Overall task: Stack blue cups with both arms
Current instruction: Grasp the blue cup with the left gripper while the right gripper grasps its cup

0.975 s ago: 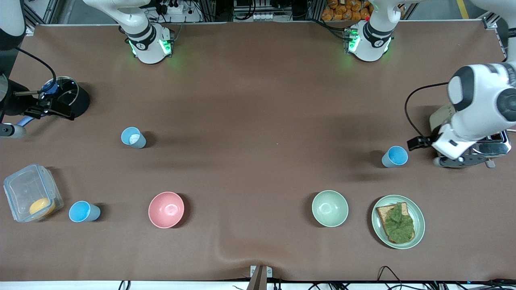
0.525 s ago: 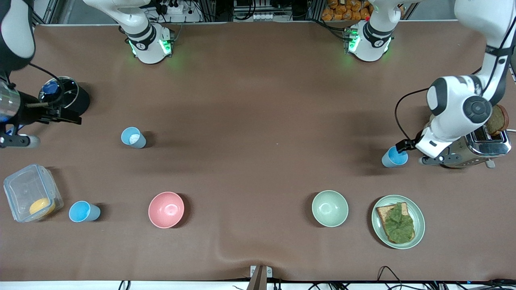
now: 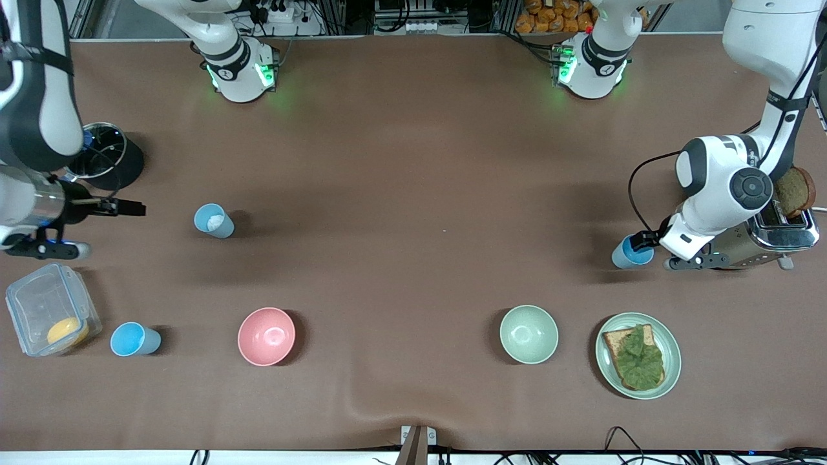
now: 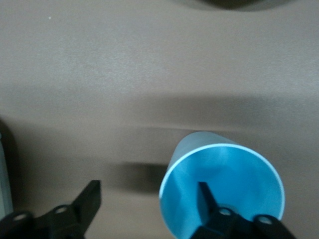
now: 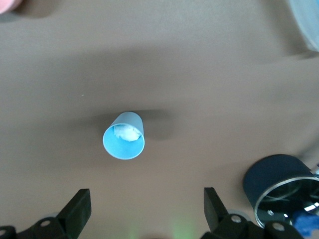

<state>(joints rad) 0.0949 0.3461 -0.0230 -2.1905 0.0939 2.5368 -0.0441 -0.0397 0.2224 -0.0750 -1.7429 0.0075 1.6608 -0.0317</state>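
Three blue cups stand upright on the brown table. One blue cup is at the left arm's end; my left gripper is open at its rim. In the left wrist view this cup has one finger inside it and the other outside, the left gripper straddling its wall. A second blue cup holds something white. My right gripper is open beside it, apart from it, toward the right arm's end. In the right wrist view that cup lies ahead of the open right gripper. A third blue cup stands nearer the front camera.
A pink bowl and a pale green bowl sit near the front. A plate with bread and lettuce, a toaster holding a bread slice, a clear box and a dark lidded pot stand at the table's ends.
My left gripper has come down to the cup by the toaster, one finger now in it. My right gripper has swung from the pot toward the cup with the white thing.
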